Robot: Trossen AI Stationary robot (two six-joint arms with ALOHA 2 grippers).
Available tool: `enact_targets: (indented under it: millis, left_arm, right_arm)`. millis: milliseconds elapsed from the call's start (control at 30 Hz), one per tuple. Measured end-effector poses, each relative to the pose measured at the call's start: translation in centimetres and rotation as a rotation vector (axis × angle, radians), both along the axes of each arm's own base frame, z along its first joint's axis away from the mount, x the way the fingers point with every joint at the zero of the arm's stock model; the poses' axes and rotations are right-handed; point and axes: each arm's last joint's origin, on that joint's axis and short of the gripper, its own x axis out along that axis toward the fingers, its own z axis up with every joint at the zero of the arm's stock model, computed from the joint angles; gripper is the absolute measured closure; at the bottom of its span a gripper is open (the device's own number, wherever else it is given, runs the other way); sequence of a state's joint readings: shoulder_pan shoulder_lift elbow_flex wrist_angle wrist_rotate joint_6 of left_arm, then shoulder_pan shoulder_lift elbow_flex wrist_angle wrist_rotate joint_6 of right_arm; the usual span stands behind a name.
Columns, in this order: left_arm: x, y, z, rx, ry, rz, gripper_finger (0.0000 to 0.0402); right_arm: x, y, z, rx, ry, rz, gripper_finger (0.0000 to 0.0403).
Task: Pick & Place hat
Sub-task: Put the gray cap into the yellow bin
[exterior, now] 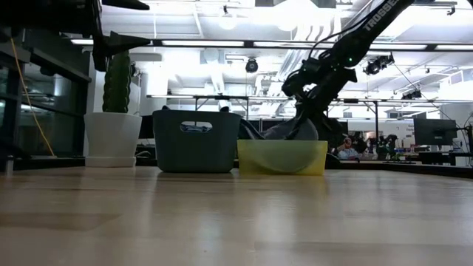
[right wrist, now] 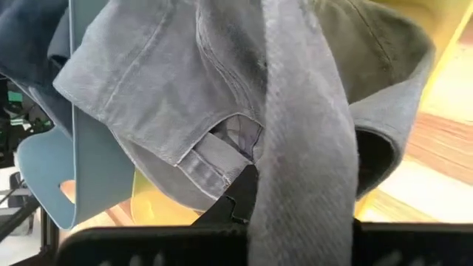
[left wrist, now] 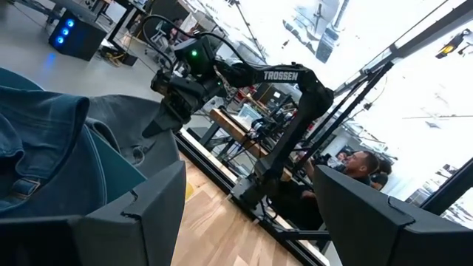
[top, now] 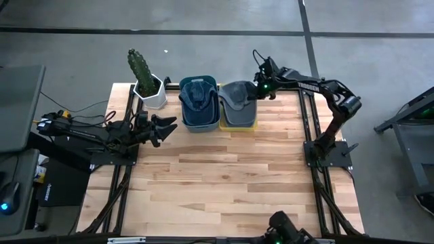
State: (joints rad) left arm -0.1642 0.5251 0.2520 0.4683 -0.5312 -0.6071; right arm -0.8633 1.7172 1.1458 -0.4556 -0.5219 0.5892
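A grey hat [top: 237, 98] sits in the yellow bin [top: 237, 127] at the table's far edge, rising above the rim [exterior: 284, 131]. My right gripper [top: 253, 93] reaches down to it from the far right and is shut on it. A denim-blue hat [top: 196, 95] lies in the blue bin [top: 200, 127] just left of the yellow one. My left gripper [top: 167, 129] waits open near the table's left edge, level, holding nothing. My right gripper holds the grey hat by a broad grey band of cloth [right wrist: 303, 170] that runs up from between its fingers. The cloth itself hides the place of contact. The fingers slant down from the far right. The hat's crown [right wrist: 170, 81] hangs over the yellow bin, its back strap showing.
A cactus in a white pot [top: 148, 87] stands at the far left, beside the blue bin. The two bins stand side by side, touching. The bare wooden tabletop [top: 224, 176] stretches from the bins to the near edge. People sit in the room beyond the table.
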Motion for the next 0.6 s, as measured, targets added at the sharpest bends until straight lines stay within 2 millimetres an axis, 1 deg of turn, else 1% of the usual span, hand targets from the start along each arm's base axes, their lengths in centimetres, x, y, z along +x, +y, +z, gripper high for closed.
enact_targets:
  millis: [133,233,333,600]
  left_arm:
    - [0.0,0.0,0.0,0.000,0.000,0.000,0.0131]
    - [0.0,0.0,0.0,0.000,0.000,0.000,0.0131]
    - [0.0,0.0,0.0,-0.002,-0.001,-0.001,0.0131]
    - [0.0,0.0,0.0,-0.009,-0.005,-0.007,0.0131]
  right_arm:
    - [0.4,0.4,0.0,-0.003,0.003,0.021,0.0383]
    - [0.7,0.7,-0.1,-0.014,0.022,0.021,0.0365]
    - [0.9,1.1,-0.2,-0.020,0.051,0.019,0.0334]
    - [1.1,1.3,-0.2,-0.026,0.075,-0.002,0.0229]
